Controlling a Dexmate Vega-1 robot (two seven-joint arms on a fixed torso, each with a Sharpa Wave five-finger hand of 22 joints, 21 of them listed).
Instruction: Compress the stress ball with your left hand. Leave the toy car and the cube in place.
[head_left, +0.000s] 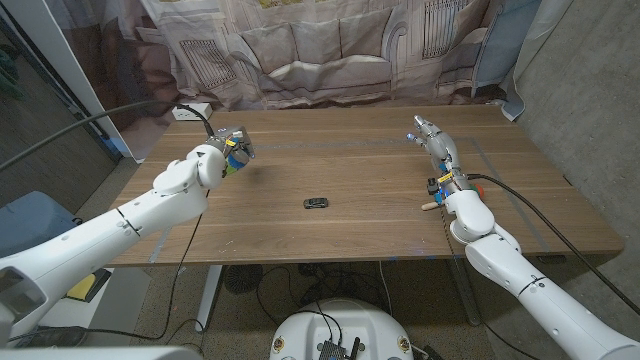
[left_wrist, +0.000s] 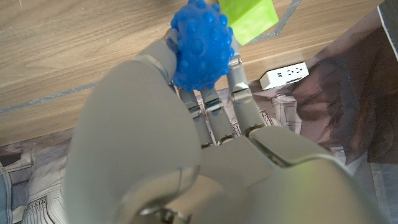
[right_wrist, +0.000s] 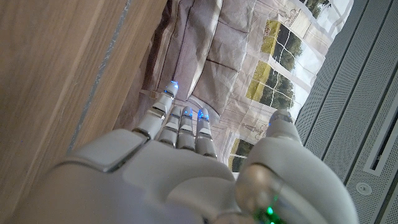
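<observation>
The blue, knobbly stress ball (left_wrist: 202, 45) is gripped by the left robot hand (left_wrist: 186, 149), with the fingers (left_wrist: 239, 93) wrapped round it; in the head view this robot hand (head_left: 226, 152) is seen over the left part of the wooden bench (head_left: 360, 150). A green cube (left_wrist: 249, 17) is seen just beside the ball. A small dark toy car (head_left: 316, 202) lies near the bench's middle, well apart from both hands. The right robot hand (head_left: 436, 143) is held over the right side with fingers (right_wrist: 180, 124) extended and nothing held. A white power strip (head_left: 192, 111) lies at the far left edge.
</observation>
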